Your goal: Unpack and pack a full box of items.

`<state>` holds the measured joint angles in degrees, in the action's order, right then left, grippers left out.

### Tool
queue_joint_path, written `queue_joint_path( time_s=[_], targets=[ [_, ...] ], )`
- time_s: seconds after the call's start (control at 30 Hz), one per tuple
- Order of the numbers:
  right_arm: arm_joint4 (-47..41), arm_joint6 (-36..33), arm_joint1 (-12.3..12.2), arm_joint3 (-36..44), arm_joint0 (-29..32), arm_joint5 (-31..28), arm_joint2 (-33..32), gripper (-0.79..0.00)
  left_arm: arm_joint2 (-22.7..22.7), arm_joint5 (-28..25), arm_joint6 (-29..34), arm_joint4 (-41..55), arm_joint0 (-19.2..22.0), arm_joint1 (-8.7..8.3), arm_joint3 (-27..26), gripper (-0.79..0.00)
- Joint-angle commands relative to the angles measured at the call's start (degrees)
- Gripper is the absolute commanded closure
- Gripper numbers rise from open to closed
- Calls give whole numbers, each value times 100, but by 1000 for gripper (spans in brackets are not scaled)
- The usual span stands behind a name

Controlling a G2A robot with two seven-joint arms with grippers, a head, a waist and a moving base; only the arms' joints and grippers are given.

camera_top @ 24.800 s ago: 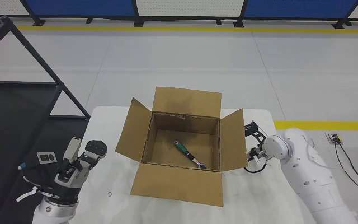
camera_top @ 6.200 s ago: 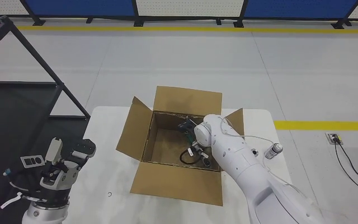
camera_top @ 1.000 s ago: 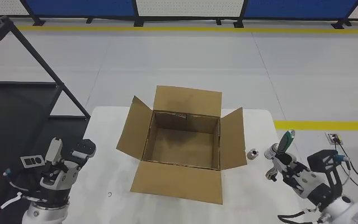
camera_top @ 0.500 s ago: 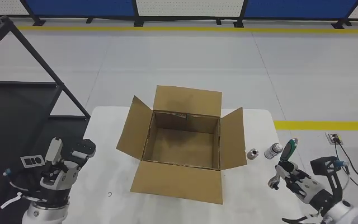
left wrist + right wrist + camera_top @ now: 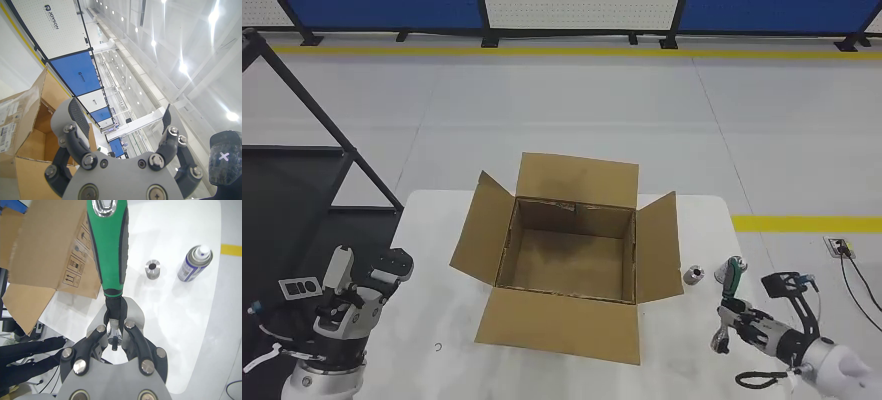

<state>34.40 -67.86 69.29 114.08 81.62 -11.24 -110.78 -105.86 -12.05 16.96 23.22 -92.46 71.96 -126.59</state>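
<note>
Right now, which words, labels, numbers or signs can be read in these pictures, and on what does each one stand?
Cardboard box flap: handling pictograms, among them two upward arrows; no words.
Shipping labels on the box: barcode and print too small to read.
Spray can: label too blurred to read.
Green-handled wrench: a metal emblem, no readable words.
Wall panels: a brand logo, left unquoted.

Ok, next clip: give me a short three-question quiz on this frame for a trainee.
1. True or false: the spray can and the metal sleeve both stand on the table, outside the cardboard box.
2. Which does the right gripper hold? A) spray can B) green-handled wrench C) metal sleeve
3. Fill in: the left gripper has its jaws ____.
Key: 1 true; 2 B; 3 open.
</note>
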Motion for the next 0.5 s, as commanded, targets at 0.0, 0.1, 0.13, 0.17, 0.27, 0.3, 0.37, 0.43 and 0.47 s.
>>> queue_joint_path(
  time_s=[0.0,0.1,0.13,0.17,0.27,0.3,0.37,0.43,0.47],
  targets=[
    [54,-320,-40,-250,-185,71,68,0,0,0,0,0,0,0,0,-785],
    [145,-652,-103,-650,-474,176,179,0,0,0,0,0,0,0,0,-785],
    [229,-702,-121,-775,-555,227,217,0,0,0,0,0,0,0,0,-785],
    [387,-731,-139,-896,-632,337,261,0,0,0,0,0,0,0,0,-785],
    [587,-805,-170,-1209,-870,522,514,0,0,0,0,0,0,0,0,-785],
    [615,-844,-184,-1325,-939,489,572,0,0,0,0,0,0,0,0,-785],
    [705,-915,-212,-1557,-1076,480,678,0,0,0,0,0,0,0,0,-785],
    [735,-991,-237,-1752,-1197,414,786,0,0,0,0,0,0,0,0,-785],
    [765,-1021,-249,-1832,-1246,406,831,0,0,0,0,0,0,0,0,-785]
  ],
)
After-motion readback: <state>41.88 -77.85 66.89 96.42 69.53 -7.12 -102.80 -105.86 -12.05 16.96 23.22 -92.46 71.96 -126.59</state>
